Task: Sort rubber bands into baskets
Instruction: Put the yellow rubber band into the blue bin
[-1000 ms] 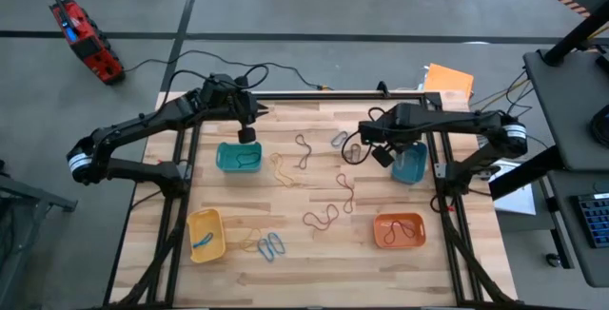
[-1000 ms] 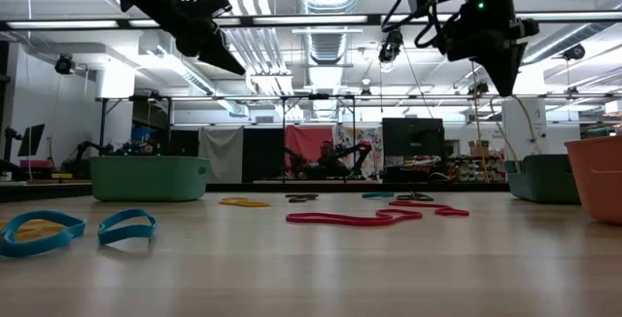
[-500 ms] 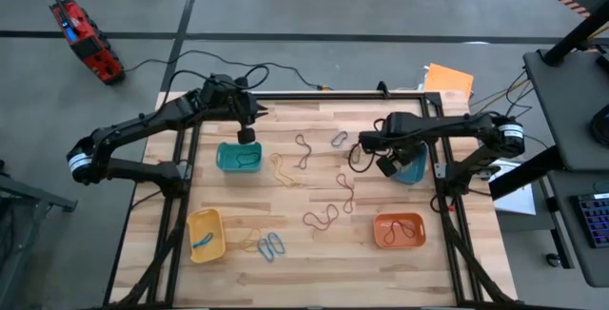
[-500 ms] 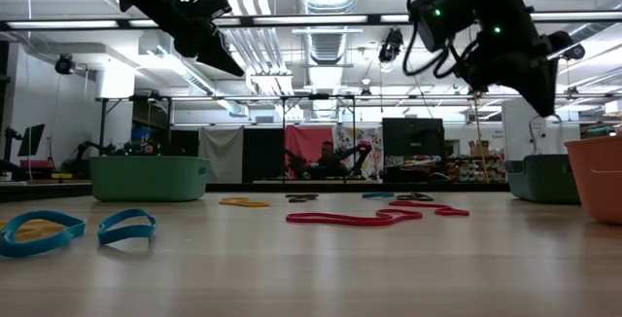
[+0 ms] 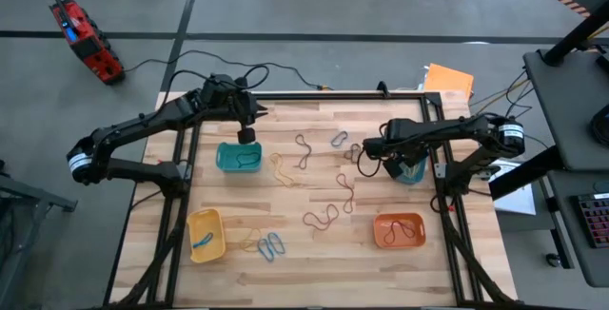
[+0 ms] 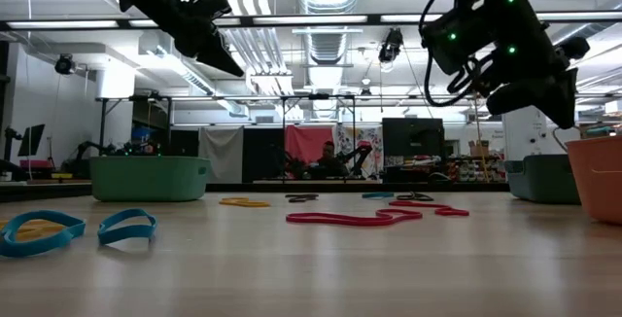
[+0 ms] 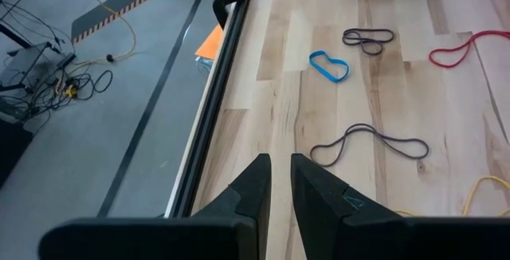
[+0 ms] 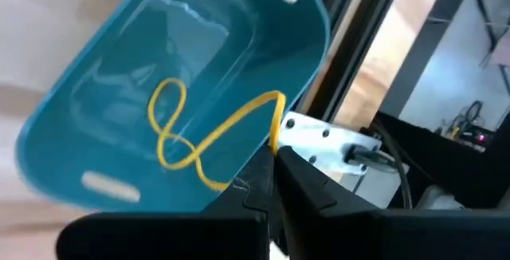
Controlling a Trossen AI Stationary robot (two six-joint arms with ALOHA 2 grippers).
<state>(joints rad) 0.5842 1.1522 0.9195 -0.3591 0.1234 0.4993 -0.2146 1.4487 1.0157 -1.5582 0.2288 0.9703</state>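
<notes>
Jaws: right gripper [image 8: 272, 182] pressing together on a yellow band [image 8: 187, 132]; left gripper [image 7: 276, 182] nearly closed, thin gap between fingers, holding nothing seen.
Right gripper: hanging over the blue basket [image 5: 411, 169] at the table's right edge, band dangling into it in the wrist view.
Left gripper: hovering over the far edge of the teal basket [image 5: 238, 157], up off the table [image 5: 314, 253].
Teal basket: sitting left of centre, a thin band lying inside.
Blue basket: sitting at the right side, partly hidden under the right arm in the high view.
Yellow basket [image 5: 206, 235]: sitting at the near left, a blue band lying inside.
Orange basket [image 5: 398, 230]: sitting at the near right, a dark band lying inside.
Loose bands: several lying on the wood between the baskets.
Blue pair [image 5: 271, 245]: lying just right of the yellow basket, showing at the left in the low view.
Red bands [image 5: 322, 217]: lying mid-table, left of the orange basket, one more curling just beyond them.
Yellow loose band [image 5: 283, 171]: lying just right of the teal basket.
Far bands: a brown loop [image 5: 304, 148], a small blue loop [image 5: 339, 139] and a dark loop [image 5: 353, 152] lying toward the far edge; left wrist view showing the same blue loop and dark loop.
Orange sheet [image 5: 448, 79]: lying off the table's far right corner.
Red tool [image 5: 84, 37]: lying on the floor, far left.
</notes>
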